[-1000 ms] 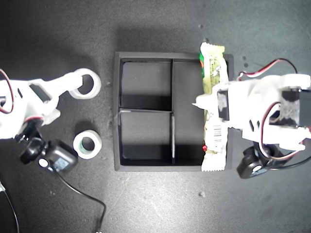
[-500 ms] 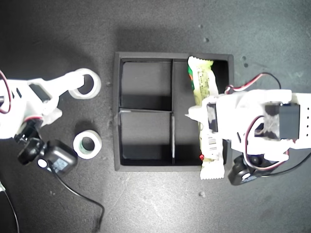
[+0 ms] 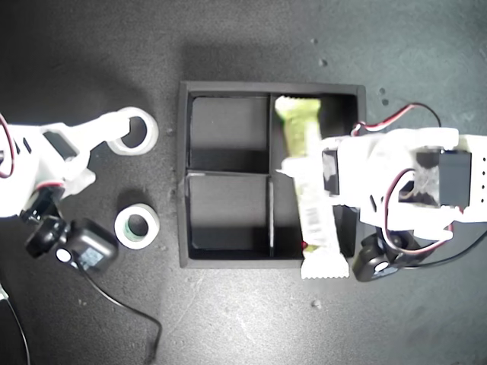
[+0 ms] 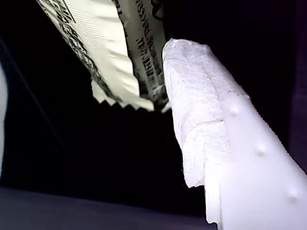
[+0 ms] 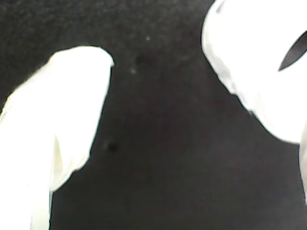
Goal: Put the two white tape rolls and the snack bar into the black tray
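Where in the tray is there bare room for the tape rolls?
Both small compartments of the tray are bare. The long compartment is crowded: the snack bar held by my first gripper lies over it.

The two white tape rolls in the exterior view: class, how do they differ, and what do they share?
The upper tape roll shows a dark hole and touches my second gripper; the lower tape roll has a greenish-grey core and lies free. Both are white rings on the dark table, outside the black tray.
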You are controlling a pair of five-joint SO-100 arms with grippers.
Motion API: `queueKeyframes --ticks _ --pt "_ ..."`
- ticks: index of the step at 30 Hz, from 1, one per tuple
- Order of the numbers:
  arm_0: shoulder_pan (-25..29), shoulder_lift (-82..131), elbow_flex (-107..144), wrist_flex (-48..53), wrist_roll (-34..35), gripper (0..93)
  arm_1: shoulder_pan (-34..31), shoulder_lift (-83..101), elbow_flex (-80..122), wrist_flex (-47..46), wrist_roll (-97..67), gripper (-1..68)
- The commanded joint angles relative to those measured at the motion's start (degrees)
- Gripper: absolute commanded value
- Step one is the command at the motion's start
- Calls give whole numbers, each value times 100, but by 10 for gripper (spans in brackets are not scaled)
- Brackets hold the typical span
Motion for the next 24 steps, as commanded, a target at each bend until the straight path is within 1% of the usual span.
queueKeyframes --ticks 1,7,13,24 --pt "-18 176 18 -44 -9 314 -53 79 -97 88 -580 271" --pt "-44 132 -9 -44 18 314 -123 79 -202 299 -562 280" --pt "0 18 -132 -44 26 316 -88 79 -791 993 -510 269" --pt "-88 -896 -1046 44 237 319 176 79 -2118 1767 -501 223"
